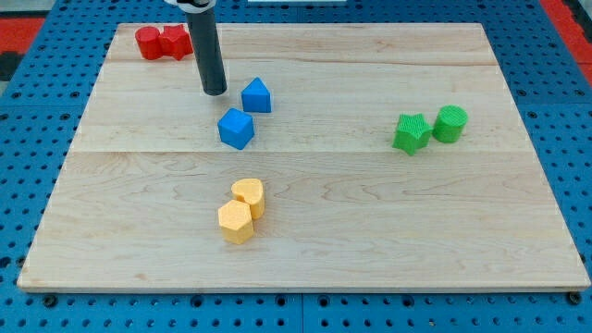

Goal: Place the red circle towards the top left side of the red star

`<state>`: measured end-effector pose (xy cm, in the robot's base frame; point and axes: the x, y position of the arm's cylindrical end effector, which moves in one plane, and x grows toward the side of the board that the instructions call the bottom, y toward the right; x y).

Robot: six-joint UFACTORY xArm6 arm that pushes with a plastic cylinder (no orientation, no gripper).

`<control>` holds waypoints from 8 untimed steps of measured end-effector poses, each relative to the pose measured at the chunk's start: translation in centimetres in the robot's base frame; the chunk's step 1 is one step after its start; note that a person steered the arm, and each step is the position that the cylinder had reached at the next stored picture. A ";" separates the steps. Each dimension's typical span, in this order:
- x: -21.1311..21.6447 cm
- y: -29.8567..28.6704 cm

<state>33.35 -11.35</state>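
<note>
A pale wooden desk [305,240] carries 8 small blocks. My tip [215,92], the tool's bare rod end, grasps nothing and touches no block. The red circle [148,43] and red star [175,42] sit touching up and to the tool's left, the circle on the star's far side, seemingly placed already. A blue triangular block [256,95] lies just right of the tip, a blue cube [236,128] just below.

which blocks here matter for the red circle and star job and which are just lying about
For the job: red circle and red star, touching at the view's top left; my tip, just left of the blue blocks.

Lying about: two blue blocks, green star, green cylinder, two yellow blocks.
</note>
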 end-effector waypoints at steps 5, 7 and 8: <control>-6.6 0.8; -14.0 0.0; -14.2 -2.9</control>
<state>19.20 -14.23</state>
